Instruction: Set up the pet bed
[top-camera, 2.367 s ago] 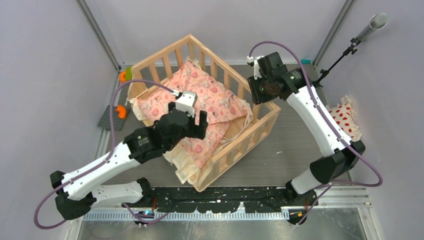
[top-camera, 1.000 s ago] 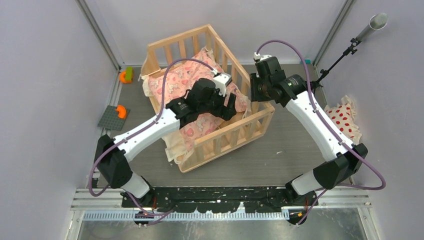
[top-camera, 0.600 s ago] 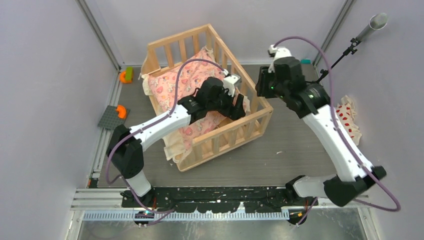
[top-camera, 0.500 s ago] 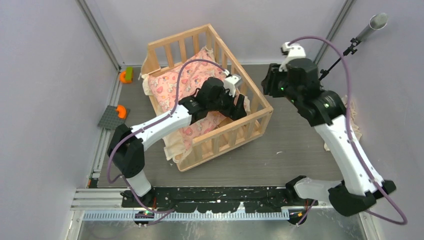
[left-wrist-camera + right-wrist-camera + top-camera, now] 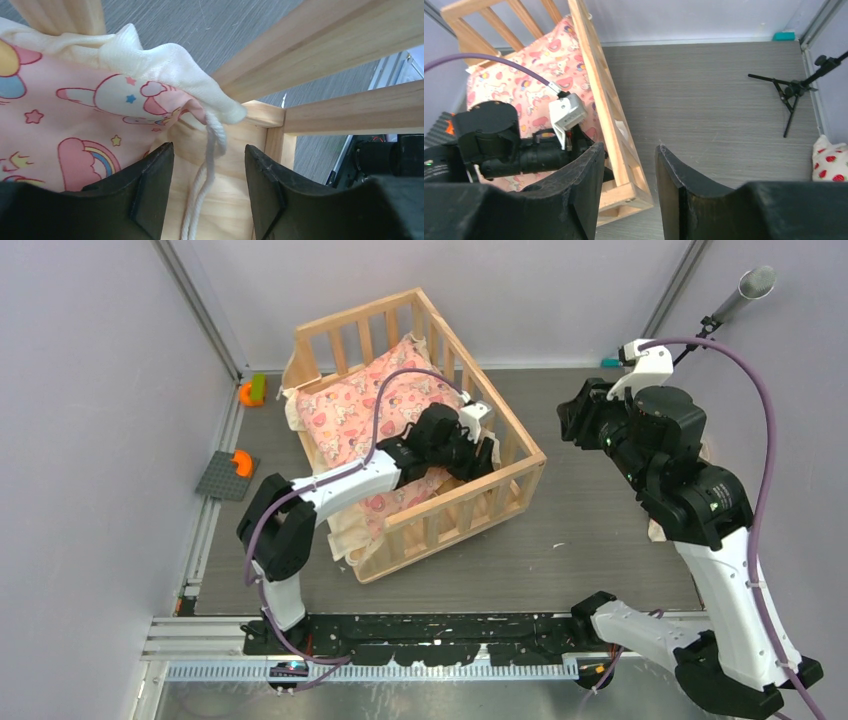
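The pet bed is a light wooden slatted crib standing slantwise at the table's middle-left. A pink cartoon-print cushion lies in it, with a cream edge spilling over the near-left rail. My left gripper reaches into the bed's right corner. In the left wrist view it is open over the plank base. The cushion's white cord hangs between the fingers without being pinched. My right gripper is open and empty, raised above the table to the right of the bed's rail.
A white pillow with red dots lies at the right wall. A small black tripod stands near it. Orange pieces and a grey plate sit by the left wall. Bare grey tabletop lies right of the bed.
The right arm let go of the bed's right rail, then rose and swung right. The left gripper slid deeper into the right corner. Earlier on, the bed was turned.
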You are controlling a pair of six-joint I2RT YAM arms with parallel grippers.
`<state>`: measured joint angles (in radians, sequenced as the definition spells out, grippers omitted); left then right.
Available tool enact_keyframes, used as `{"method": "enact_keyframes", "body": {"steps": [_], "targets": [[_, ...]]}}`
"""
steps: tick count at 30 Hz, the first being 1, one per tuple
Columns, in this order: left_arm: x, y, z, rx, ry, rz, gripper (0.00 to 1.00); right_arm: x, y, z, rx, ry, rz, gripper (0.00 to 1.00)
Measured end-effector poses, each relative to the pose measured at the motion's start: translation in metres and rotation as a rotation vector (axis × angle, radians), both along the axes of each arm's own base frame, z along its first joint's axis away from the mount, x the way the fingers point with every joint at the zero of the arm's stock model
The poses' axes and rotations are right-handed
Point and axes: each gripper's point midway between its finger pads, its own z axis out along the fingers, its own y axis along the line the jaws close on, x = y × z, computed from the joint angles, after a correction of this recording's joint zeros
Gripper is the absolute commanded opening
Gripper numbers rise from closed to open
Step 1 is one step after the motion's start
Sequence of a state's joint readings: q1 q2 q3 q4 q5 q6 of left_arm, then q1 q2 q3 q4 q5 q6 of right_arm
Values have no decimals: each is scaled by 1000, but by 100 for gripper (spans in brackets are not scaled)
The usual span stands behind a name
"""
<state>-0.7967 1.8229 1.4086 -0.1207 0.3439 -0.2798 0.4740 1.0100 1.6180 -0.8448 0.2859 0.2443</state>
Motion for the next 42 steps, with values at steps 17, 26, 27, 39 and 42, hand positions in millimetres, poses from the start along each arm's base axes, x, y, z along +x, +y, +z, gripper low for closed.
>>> {"method": "enact_keyframes", "body": {"steps": [17,26,27,39,42], "targets": [[-23,-10,-37,57,82,-73,14,-16,-22,-29,-64,34,-60,47],[-30,-6,-28,95,114,-102,0,-28,-32,-40,-71,39,-79,46],[-31,-5,-27,101,121,-103,0,-29,-33,-43,-73,44,-79,46],[-20,-4,9,44,124,-61,0,-30,-38,-80,-71,111,-127,42],[-17,-6,31,-6,95,-49,0,-29,-40,-94,-62,136,-157,42]]}}
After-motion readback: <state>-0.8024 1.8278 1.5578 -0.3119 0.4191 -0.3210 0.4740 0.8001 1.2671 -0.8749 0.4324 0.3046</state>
